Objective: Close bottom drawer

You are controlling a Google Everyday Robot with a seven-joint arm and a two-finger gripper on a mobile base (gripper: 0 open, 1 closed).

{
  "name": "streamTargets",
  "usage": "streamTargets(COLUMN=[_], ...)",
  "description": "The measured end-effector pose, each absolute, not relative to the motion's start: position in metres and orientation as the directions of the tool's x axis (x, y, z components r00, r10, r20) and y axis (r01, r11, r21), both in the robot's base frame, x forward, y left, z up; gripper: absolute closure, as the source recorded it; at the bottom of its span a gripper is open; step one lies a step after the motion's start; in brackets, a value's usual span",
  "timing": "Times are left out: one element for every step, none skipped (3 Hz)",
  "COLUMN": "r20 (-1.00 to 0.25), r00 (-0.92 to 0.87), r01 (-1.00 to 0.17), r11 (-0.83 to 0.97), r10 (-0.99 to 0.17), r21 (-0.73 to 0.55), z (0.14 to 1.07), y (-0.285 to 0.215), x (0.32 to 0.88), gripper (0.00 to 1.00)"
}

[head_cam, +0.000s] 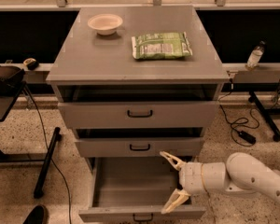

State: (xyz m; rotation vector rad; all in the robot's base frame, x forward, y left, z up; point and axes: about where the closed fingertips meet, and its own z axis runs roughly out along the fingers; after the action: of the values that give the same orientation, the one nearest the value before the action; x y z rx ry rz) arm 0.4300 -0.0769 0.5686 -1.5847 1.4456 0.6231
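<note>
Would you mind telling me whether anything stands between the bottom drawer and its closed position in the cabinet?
No loose object shows in the bottom drawer. Only the gripper itself reaches over the tray's right side, fingers spread open, just behind the drawer front, so it would likely have to clear out first.

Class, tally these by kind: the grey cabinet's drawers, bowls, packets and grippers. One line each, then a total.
Drawers: 3 (top drawer, middle drawer, bottom drawer pulled out)
Bowls: 1 (bowl on the cabinet top)
Packets: 1 (green packet)
Grippers: 1 (gripper, open, over the bottom drawer's right side)
Total: 6
</note>
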Motion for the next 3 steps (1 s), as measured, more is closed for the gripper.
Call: streamTargets(r20=[-0.827,-0.786,-0.717], r00=[0.206,0.286,0.405], r01=[-0.966,-0.948,-0.902], r11=[0.026,-0.044,-0.120], r10=[-0.523,-0.547,-0.567], r21=[-0.257,-0.314,-0.415], z=[0.555,0.493,0.433], y=[-0.069,-0.059,-0.062], x=[0.433,0.423,0.424], gripper=[0.00,0.00,0.00])
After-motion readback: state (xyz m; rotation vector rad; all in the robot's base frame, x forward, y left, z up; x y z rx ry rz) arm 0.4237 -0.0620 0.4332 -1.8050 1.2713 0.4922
